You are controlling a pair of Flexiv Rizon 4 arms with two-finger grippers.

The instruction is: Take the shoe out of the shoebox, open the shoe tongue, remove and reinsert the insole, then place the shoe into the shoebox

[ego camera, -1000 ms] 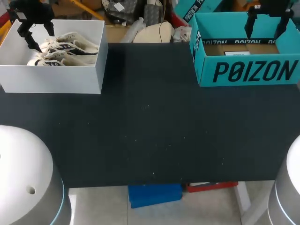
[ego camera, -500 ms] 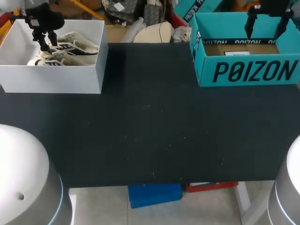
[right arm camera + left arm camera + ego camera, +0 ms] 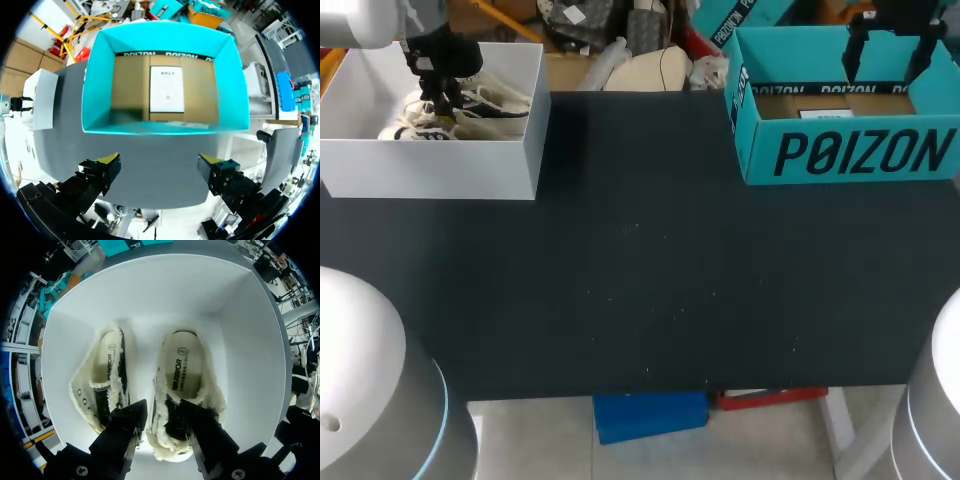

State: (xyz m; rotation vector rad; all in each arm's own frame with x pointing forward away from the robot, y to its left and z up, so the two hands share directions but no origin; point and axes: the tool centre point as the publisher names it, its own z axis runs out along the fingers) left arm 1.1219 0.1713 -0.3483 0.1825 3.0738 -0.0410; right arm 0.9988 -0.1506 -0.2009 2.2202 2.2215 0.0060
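A pair of cream fleece-lined shoes (image 3: 485,100) lies in the white shoebox (image 3: 430,170) at the table's back left. My left gripper (image 3: 442,92) is down inside the box. In the left wrist view its fingers (image 3: 132,417) straddle the side wall of one shoe (image 3: 182,370). One finger is in the gap beside the other shoe (image 3: 107,375), the other inside the shoe's opening. Both are still closing on the fleece edge. My right gripper (image 3: 885,55) hangs open above the teal box (image 3: 850,150), with nothing between its fingers (image 3: 107,162).
The teal box (image 3: 165,127) at the back right holds only a white card (image 3: 166,89) on its cardboard floor. The black tabletop (image 3: 650,260) stretches between the two boxes.
My left gripper has shifted right across the white box and dropped onto the shoes, and its fingers have narrowed around a shoe's side wall. The right arm has kept still.
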